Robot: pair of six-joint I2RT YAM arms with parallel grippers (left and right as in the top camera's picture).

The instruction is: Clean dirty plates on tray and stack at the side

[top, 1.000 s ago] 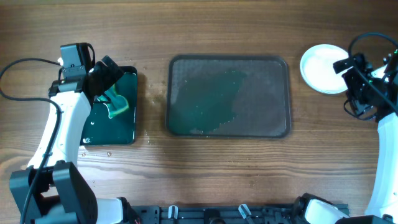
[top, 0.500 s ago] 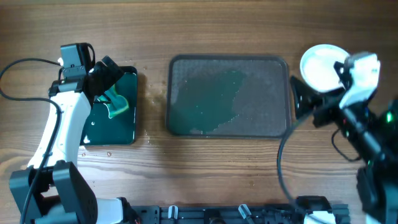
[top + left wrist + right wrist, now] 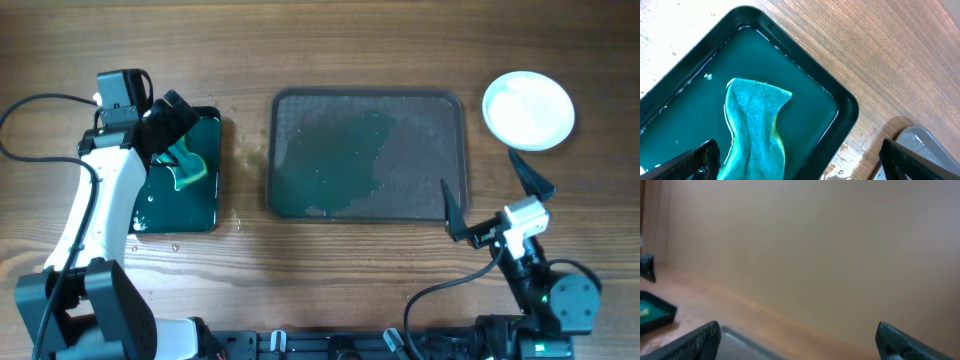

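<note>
The plates sit as one white round stack on the table at the far right, off the tray; only the top white plate shows. The dark grey-brown tray lies in the middle with no plates on it, only a wet teal-green film. My left gripper is open and empty above the small black tray; its wide-apart fingers frame the sponge. My right gripper is open and empty, high at the front right, beside the tray's right front corner. Its view shows mostly the wall.
The small black glossy tray holds green water and a teal sponge, also visible from overhead. Water drops lie on the wood near it. The right wrist view catches a corner of the grey tray and the black tray.
My right arm has pulled away from the plate stack at the far right and swung up and back, high over the front right of the table. The left arm has not moved.
</note>
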